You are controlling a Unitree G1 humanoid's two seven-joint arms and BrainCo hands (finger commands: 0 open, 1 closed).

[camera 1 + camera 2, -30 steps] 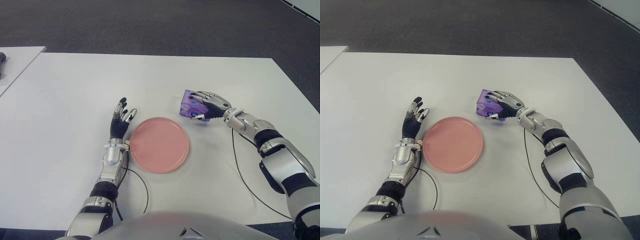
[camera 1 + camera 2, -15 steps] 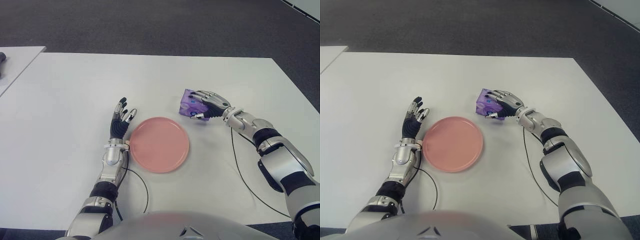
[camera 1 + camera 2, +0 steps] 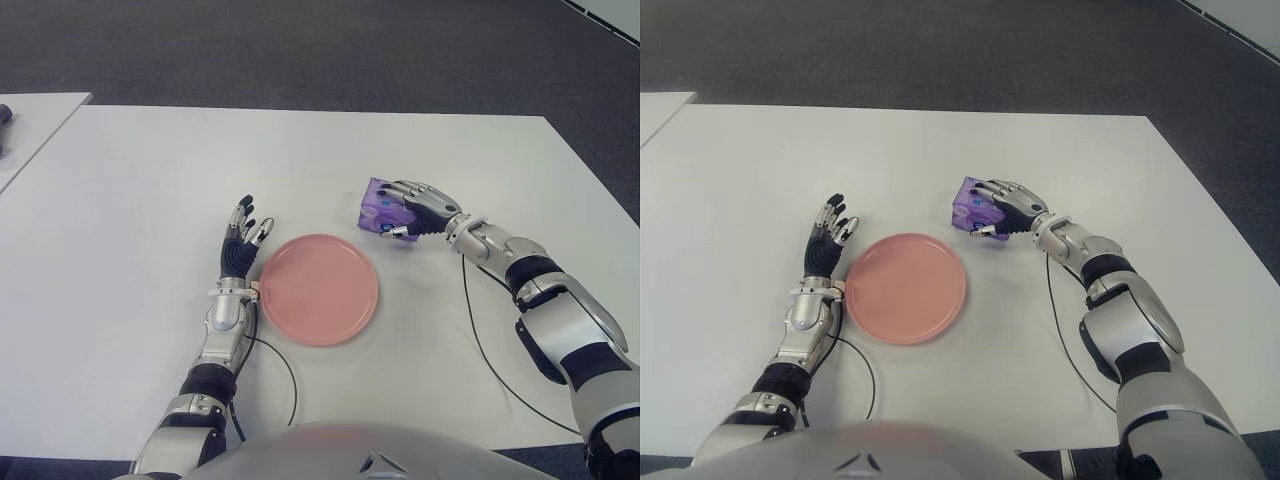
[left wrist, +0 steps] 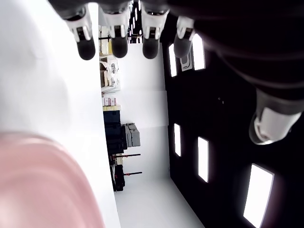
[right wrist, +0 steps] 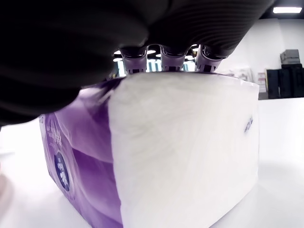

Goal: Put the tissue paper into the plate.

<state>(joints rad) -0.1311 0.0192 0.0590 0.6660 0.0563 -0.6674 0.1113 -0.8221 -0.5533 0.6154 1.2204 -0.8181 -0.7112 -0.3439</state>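
A purple pack of tissue paper (image 3: 378,208) sits on the white table (image 3: 140,180), just beyond the right rim of the pink plate (image 3: 318,288). My right hand (image 3: 412,216) is open at the pack's right side, fingers spread and not yet closed on it; the right wrist view shows the fingers (image 5: 164,57) above the pack (image 5: 180,147), which fills that view. My left hand (image 3: 243,240) stands by the plate's left rim with fingers spread and nothing in it. The plate is bare.
A second white table (image 3: 30,125) stands at the far left with a gap between. Dark carpet lies beyond the far edge. Thin black cables (image 3: 480,340) trail from both wrists across the table.
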